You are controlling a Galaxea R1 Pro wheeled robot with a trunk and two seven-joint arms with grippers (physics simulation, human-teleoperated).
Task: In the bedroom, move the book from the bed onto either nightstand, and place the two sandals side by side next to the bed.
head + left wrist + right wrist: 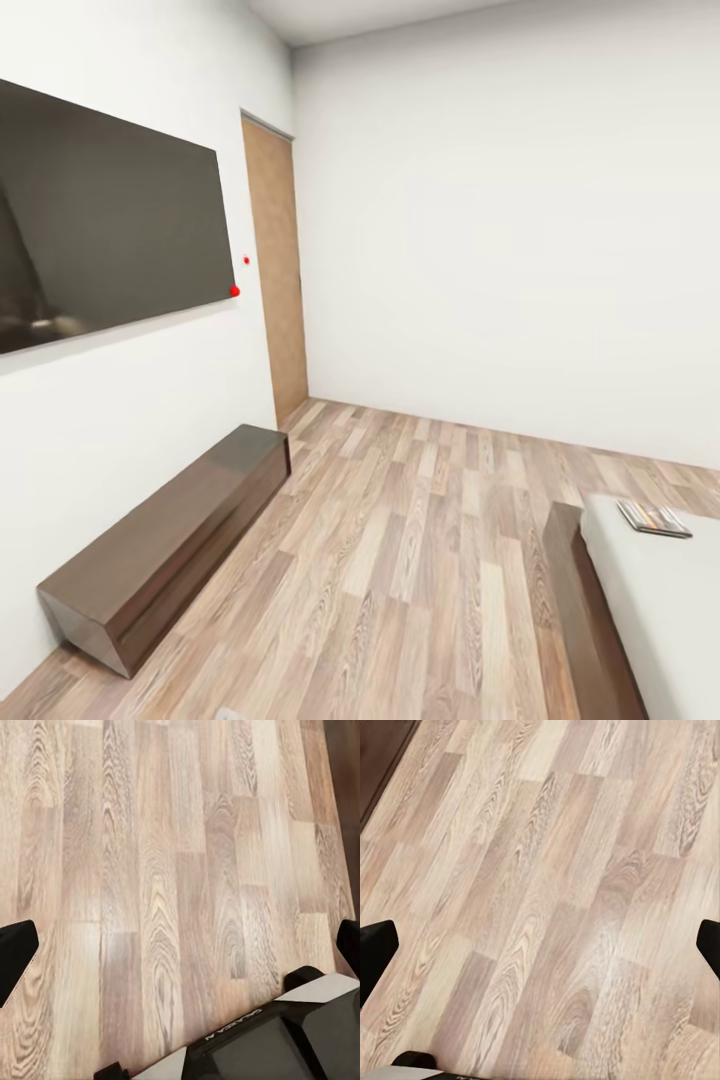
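Starting at the left of the head view, we face a large dark flat screen (105, 215) mounted on the white wall, with a long low dark brown cabinet (170, 540) on the grey-brown wood-plank floor (420, 540) beneath it. Further along stands a brown wooden door (275, 270) in the corner, then a bare white wall.

At the far right we see the corner of the large low bed: its dark brown wooden frame (585, 610) and pale grey-white mattress (660, 610). The small thin light, multicoloured book (654, 518) lies flat on the mattress near that corner. Its long axis seems to run roughly across our view, angled slightly away to the right; the cover detail is too small to read.

In the left wrist view, our left end effector (180, 945) hangs over bare floor with its black fingertips (13, 952) spread wide apart, holding nothing. The right end effector (540, 952) in the right wrist view is likewise spread, its fingertips (375, 949) empty above the planks.

We judge that the book lies ahead and to our right, well apart from both end effectors, so the right arm is the nearer one. The base must close in on the bed corner before any reach; nothing has yet been moved.
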